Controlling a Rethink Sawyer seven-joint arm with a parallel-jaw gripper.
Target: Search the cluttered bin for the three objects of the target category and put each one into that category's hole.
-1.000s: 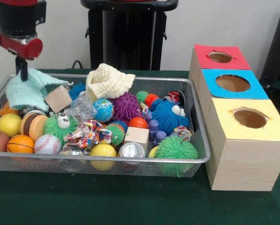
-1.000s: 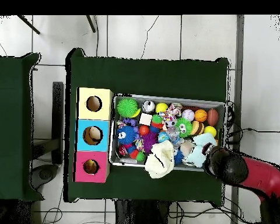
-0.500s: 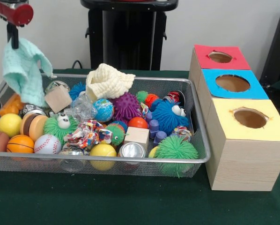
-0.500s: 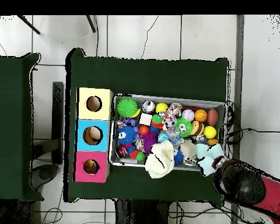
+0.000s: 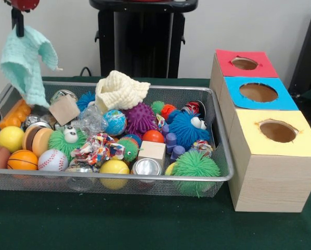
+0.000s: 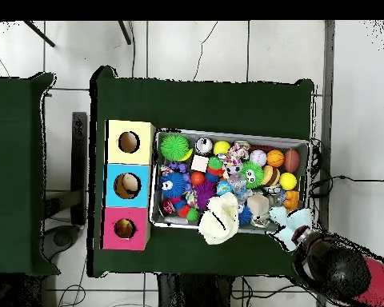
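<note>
My gripper (image 5: 16, 25) is at the top left of the front view, high over the left end of the wire bin (image 5: 145, 180), and it is shut on a mint-green knitted cloth (image 5: 25, 62). The cloth hangs free above the bin's contents. From overhead, the cloth (image 6: 294, 227) sits just past the bin's corner (image 6: 306, 145), under the arm's head (image 6: 339, 270). A cream knitted cloth (image 5: 119, 89) lies draped over the bin's back rim. Three boxes with holes stand beside the bin: red (image 5: 244, 63), blue (image 5: 258, 92) and yellow (image 5: 277, 131).
The bin is packed with sport balls (image 5: 23, 160), spiky rubber toys (image 5: 141, 119), a wooden block (image 5: 64, 109), a tin can (image 5: 146, 167) and a rope knot (image 5: 95, 148). An orange toy (image 5: 15, 115) lies by the left wall. Green cloth covers the table (image 5: 145, 224).
The gripper has risen with the mint cloth, lifting it clear of the toys and outward past the bin's corner. The orange toy it mostly covered now shows.
</note>
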